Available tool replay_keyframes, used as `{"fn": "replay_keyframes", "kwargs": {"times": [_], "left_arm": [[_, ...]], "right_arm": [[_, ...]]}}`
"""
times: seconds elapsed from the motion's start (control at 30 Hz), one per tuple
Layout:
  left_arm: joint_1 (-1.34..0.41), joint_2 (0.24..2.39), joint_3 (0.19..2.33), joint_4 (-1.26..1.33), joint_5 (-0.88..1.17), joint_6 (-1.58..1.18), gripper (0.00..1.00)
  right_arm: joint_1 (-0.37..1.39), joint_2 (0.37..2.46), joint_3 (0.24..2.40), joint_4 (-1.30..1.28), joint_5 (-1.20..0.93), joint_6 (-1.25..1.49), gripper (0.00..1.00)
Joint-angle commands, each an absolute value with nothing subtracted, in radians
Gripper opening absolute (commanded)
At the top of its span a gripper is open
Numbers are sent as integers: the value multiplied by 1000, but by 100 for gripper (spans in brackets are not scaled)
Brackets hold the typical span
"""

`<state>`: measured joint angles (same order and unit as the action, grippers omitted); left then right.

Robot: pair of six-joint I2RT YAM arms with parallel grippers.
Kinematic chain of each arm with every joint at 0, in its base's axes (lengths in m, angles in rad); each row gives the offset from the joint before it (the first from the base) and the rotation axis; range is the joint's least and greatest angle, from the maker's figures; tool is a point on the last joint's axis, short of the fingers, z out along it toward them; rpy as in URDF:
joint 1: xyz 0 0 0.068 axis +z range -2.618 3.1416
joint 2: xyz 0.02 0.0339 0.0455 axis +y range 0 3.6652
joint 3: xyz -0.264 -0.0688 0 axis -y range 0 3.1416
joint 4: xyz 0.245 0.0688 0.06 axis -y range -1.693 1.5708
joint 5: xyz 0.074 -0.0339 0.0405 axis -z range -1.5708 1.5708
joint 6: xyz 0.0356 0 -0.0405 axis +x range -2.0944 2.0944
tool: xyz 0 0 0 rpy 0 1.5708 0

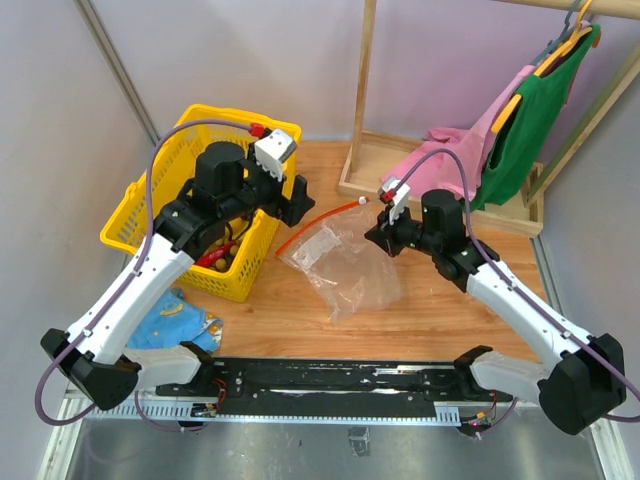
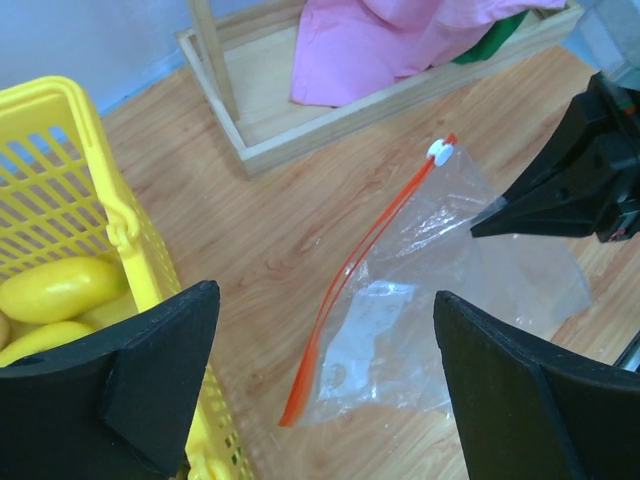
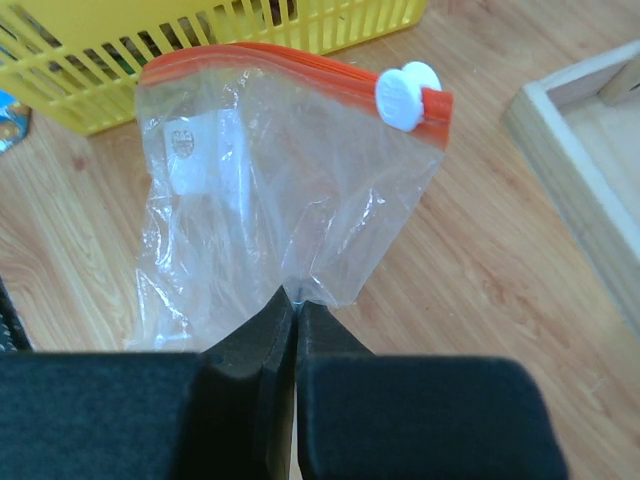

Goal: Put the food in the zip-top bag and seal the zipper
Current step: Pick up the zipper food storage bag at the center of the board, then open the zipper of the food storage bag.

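The clear zip-top bag (image 1: pixel 340 262) is held up crumpled over the wooden table, just right of the basket. Its red zipper (image 2: pixel 350 280) curves along the mouth, with the white slider (image 3: pixel 405 95) at the far end. My right gripper (image 3: pixel 297 298) is shut on a fold of the bag's side, pinching the plastic between its tips. My left gripper (image 2: pixel 325 300) hangs open above the zipper's near end and the basket's edge, with nothing between its fingers. The food, yellow pieces (image 2: pixel 60 288) and red bits (image 1: pixel 215 258), sits inside the basket.
The yellow basket (image 1: pixel 130 215) stands at the left, close to the bag. A wooden rack base (image 1: pixel 360 185) with a pink cloth (image 1: pixel 450 160) and a hanging green garment (image 1: pixel 530 120) fills the back right. A blue cloth (image 1: pixel 175 315) lies at the near left.
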<state>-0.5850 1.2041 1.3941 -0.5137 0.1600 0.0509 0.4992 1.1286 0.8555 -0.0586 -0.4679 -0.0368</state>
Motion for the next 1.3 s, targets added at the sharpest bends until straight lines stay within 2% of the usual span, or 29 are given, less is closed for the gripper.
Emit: {"fn": "replay_keyframes", "kwargs": {"times": [0.0,0.2,0.4,0.77,1.03,1.27], "left_arm": [[-591,1186,1386,-507,201,146,91],[-592,1176,1342,-448,340,155,90],[-591,1170,1315,-407,421,179,85],[-592,1144,1234,-367,541,214,75],[-591,1126,1159,-314,483,189,70],[-591,1136,1123,-273,512,164,68]], "right_arm": [[517,1075,894,-102,-469,-284,1],[516,966,880,-113,-644,-646,1],[517,956,918,-170,-682,-752,1],[517,958,917,-140,-710,-742,1],[517,957,902,-109,-722,-709,1],[517,963,888,-89,-719,-701,1]]}}
